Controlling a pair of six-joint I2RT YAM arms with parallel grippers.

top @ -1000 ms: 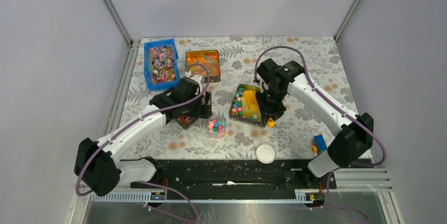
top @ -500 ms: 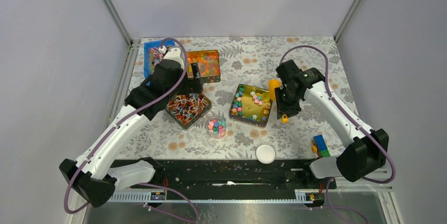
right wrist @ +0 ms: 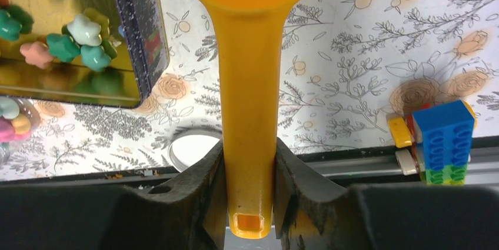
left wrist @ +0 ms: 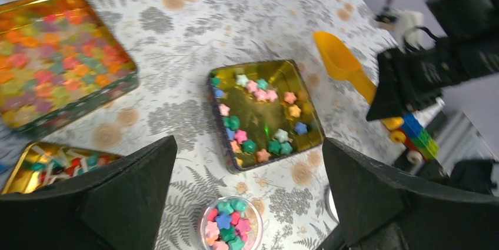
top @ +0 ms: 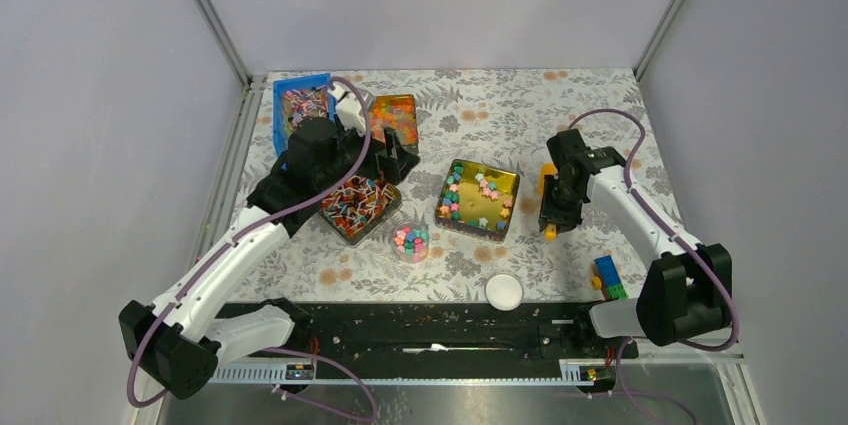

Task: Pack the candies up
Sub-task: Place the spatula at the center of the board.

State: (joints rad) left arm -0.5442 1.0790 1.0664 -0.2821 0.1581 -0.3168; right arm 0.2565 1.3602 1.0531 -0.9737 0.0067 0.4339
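Left of the right gripper [right wrist: 247, 170], clenched hard on the flat handle of the orange scoop [right wrist: 247, 56]: head for the gold tin [right wrist: 144, 38], with the candies [right wrist: 65, 41] scattered thin inside. Judging the bowl empty, go in for a load. Enter low and nearly level, push along the tin floor toward a corner, use the wall as a backstop, then lift without tilting. Carry slowly to the clear cup [top: 410, 240], further left of those fingers and nearer the bases, and tip from just above its mouth. Steer past the white lid [top: 504, 291] just beside the fingertips and the toy bricks [right wrist: 441, 138] to their right.

Beneath the left gripper [left wrist: 247, 185], spread wide and grasping nothing: same tin ahead, same cup far below the pads, already heaped with candies. Consider steadying that cup.

By size, then: floral tablecloth [top: 590, 115], smooth and flat; tin, square, shallow, mirror-slick; scoop, rigid glossy plastic, deep-bowled; cup, small, round, thin-walled, probably tippy; candies, tiny glossy pastel stars, hard, light, prone to skating and bouncing.
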